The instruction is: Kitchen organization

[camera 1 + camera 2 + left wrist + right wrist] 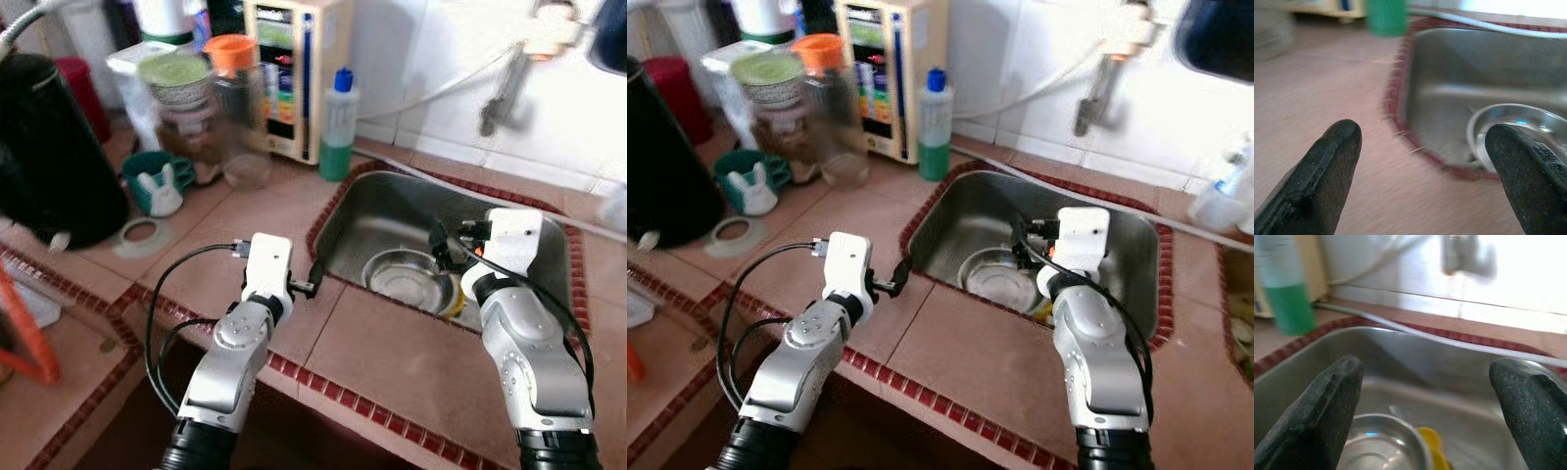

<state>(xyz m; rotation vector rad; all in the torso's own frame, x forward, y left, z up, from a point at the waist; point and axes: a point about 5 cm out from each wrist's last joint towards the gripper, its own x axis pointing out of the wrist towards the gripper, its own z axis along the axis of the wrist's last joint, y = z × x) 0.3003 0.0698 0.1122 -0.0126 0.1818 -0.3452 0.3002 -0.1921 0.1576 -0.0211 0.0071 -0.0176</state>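
- The left gripper (315, 277) hangs over the terracotta tiled counter (392, 343) right at the near-left rim of the stainless steel sink (392, 211); its 2 black fingers (1327, 166) stand wide apart with nothing between them
- Just past that gripper, down in the sink, lies a round shiny steel bowl (407, 279)
- The right gripper (438, 245) is held above the sink basin, fingers (1327, 406) spread wide and empty; the steel bowl sits directly below and ahead of it, with a small yellow object (1432, 445) touching the bowl's side
- Beyond the left gripper, on the counter by the sink's far-left corner, stands a clear plastic bottle of green liquid with a blue cap (339, 122)
- Further off to the left of that gripper: a teal mug with a white rabbit figure (157, 184), a large black round container (49, 152), and a clear jar with an orange lid (235, 98)
- A metal tap (505, 88) is fixed to the white tiled wall beyond the right gripper
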